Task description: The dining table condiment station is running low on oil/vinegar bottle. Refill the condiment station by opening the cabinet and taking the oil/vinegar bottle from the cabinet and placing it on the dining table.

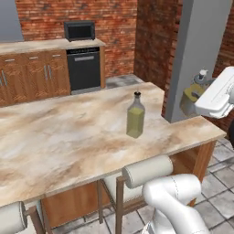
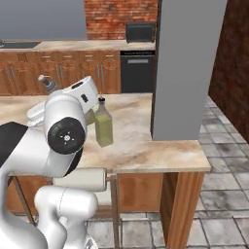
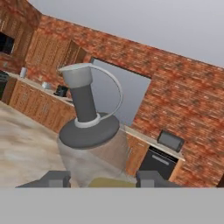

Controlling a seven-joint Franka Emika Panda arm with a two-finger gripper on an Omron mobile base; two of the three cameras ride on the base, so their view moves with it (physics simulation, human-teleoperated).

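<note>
End effector [image 3: 101, 179] grips oil/vinegar bottle [image 3: 87, 127], pourer tilted from upright.

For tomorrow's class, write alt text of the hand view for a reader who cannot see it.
A small glass bottle with a grey pourer top sits close up between the gripper fingers, which are shut on its body. Behind it lie a marbled table, wooden cabinets and red brick walls.

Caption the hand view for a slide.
End effector closed around the oil/vinegar bottle, grey pourer top close up, brick kitchen wall and wooden cabinets behind.
</note>
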